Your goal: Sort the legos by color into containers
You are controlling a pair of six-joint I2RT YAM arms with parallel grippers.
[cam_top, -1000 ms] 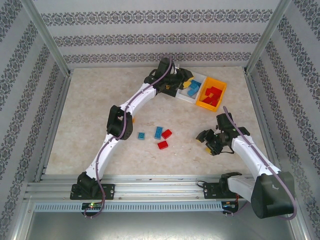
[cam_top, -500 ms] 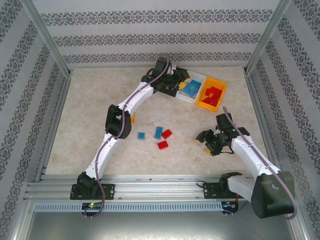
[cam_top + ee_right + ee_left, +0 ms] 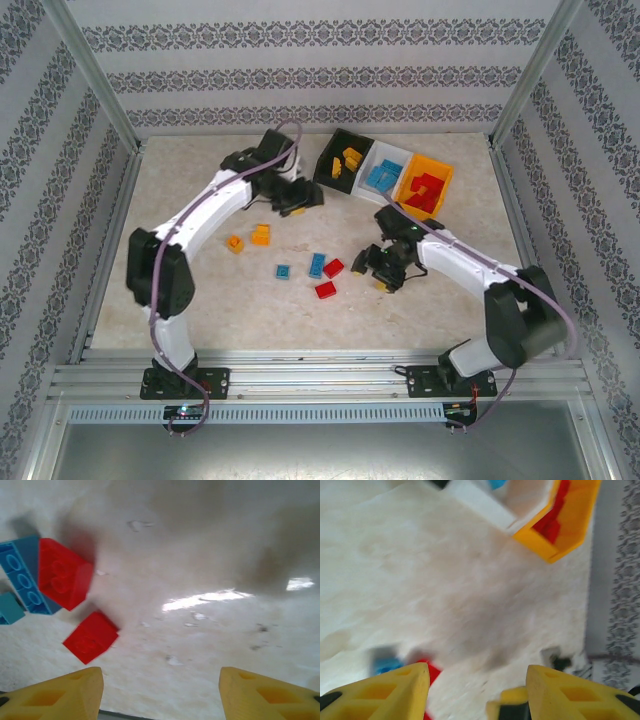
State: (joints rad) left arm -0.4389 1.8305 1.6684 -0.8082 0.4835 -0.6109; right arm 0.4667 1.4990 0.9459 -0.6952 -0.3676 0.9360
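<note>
Three joined bins stand at the back: black [image 3: 332, 168] with orange-yellow bricks, white [image 3: 366, 191] with blue bricks, orange [image 3: 413, 210] with red bricks. Loose on the table lie two orange-yellow bricks [image 3: 261, 235], two blue bricks [image 3: 317, 264] and two red bricks [image 3: 325, 290]. My left gripper [image 3: 300, 199] hovers open and empty left of the black bin; its wrist view [image 3: 477, 672] is blurred and shows the orange bin [image 3: 580, 522]. My right gripper [image 3: 367, 263] is open and empty just right of the red bricks [image 3: 91, 637], with a blue brick [image 3: 22, 582] beyond them.
Metal frame posts and patterned walls enclose the table [image 3: 197, 312]. A rail [image 3: 320, 380] runs along the near edge. Open floor lies at the table's left and near right.
My left arm has pulled back from over the bins toward the left and nearer. My right arm has swung left, closer to the loose red and blue bricks.
</note>
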